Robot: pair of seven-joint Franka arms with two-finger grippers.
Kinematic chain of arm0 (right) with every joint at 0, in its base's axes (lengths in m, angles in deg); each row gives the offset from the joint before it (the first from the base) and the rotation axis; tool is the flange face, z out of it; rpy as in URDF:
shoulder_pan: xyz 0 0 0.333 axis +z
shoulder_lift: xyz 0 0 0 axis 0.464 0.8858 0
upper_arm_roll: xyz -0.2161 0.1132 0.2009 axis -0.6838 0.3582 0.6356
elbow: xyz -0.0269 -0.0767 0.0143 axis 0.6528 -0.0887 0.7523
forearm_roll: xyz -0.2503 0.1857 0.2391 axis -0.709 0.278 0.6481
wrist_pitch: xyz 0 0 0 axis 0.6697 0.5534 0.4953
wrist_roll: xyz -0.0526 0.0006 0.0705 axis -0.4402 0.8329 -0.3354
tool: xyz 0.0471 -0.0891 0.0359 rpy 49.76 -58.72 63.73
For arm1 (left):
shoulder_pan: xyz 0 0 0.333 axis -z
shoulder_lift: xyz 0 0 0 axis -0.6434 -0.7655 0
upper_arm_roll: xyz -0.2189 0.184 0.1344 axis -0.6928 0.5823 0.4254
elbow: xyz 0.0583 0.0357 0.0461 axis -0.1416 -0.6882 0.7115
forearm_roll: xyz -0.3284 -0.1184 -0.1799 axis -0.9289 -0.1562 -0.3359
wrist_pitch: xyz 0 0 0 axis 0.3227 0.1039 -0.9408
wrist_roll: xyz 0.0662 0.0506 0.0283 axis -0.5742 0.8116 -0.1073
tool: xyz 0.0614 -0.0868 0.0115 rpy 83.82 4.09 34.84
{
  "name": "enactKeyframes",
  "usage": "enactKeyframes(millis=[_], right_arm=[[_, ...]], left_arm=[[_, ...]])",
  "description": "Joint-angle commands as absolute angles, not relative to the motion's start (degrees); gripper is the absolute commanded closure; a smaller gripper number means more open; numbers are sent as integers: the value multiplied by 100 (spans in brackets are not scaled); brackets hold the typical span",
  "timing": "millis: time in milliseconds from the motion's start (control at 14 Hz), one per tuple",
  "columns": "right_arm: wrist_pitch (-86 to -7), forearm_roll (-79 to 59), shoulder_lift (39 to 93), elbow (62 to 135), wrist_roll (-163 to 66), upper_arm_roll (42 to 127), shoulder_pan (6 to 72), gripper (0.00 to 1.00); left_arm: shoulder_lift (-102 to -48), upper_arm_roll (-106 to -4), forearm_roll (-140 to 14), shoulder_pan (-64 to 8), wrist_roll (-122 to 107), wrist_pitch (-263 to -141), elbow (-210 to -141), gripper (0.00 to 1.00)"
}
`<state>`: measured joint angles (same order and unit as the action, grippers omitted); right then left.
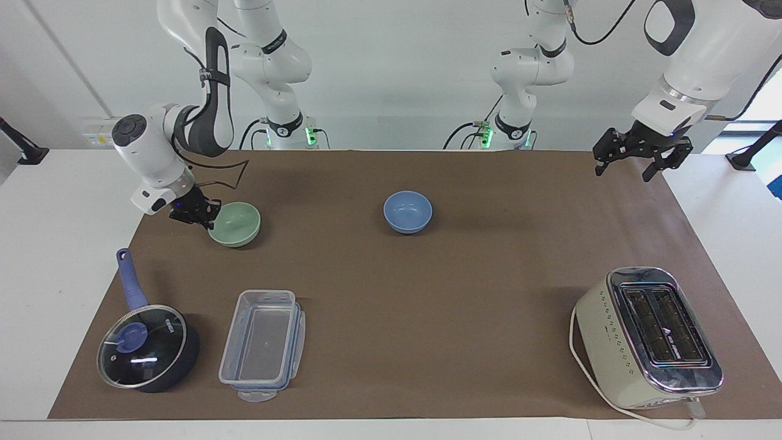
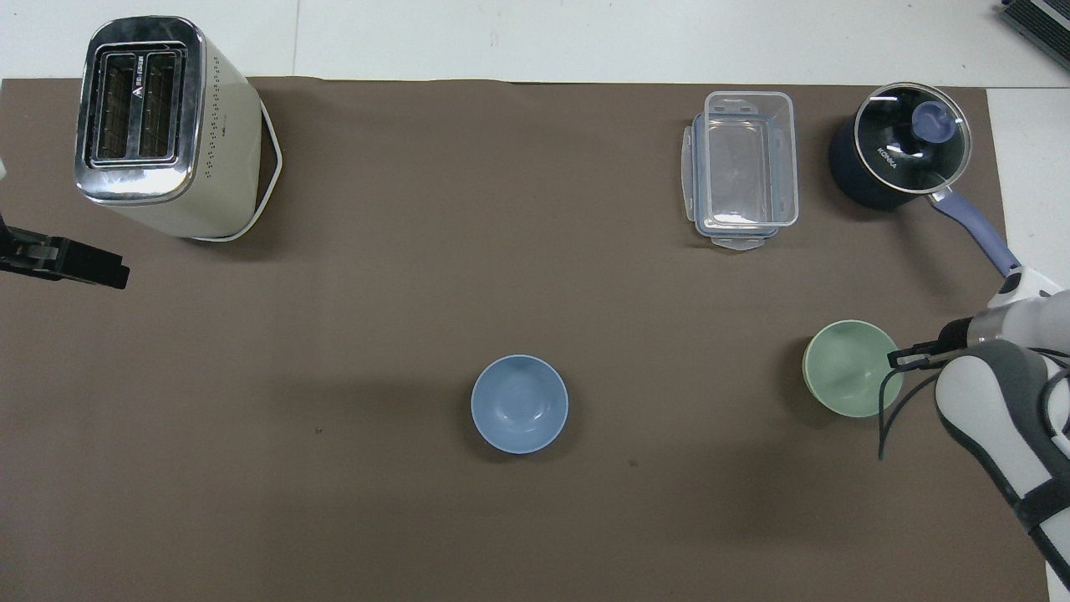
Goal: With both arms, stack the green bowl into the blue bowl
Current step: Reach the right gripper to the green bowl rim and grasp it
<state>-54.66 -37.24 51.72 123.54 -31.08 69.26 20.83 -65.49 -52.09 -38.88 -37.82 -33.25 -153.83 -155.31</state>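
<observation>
The green bowl (image 1: 237,225) (image 2: 848,368) is at the right arm's end of the brown mat, slightly tilted. My right gripper (image 1: 206,215) (image 2: 896,358) is shut on the part of its rim that faces that end of the table. The blue bowl (image 1: 407,211) (image 2: 519,404) sits upright and alone near the middle of the mat, about as near to the robots as the green one. My left gripper (image 1: 635,160) (image 2: 75,266) hangs open and holds nothing, over the mat's edge at the left arm's end, where that arm waits.
A cream toaster (image 1: 649,337) (image 2: 159,125) stands farther from the robots at the left arm's end. A clear plastic container (image 1: 263,343) (image 2: 742,167) and a dark blue lidded saucepan (image 1: 146,345) (image 2: 899,155) lie farther out than the green bowl.
</observation>
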Motion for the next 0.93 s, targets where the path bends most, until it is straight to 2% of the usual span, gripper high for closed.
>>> enactKeyframes(millis=[0,500,857], right_arm=[[-4632,-3635,5010,11758,-2891,6965,2079,100],[-3190,-3265,4860,10492,-3338,7395,2140,100],[-3020,-3265,4895,10148,-4927,7967,2491,100]], left_arm=[[-6491,-5218,-3778,-3785,-3257,-15328,-15511,0],[-6491,-5218,-3778,-3838,-3257,-15311,-15511,0],[-6491,-5210,-3778,-3838,-3257,-15311,-15511,0]])
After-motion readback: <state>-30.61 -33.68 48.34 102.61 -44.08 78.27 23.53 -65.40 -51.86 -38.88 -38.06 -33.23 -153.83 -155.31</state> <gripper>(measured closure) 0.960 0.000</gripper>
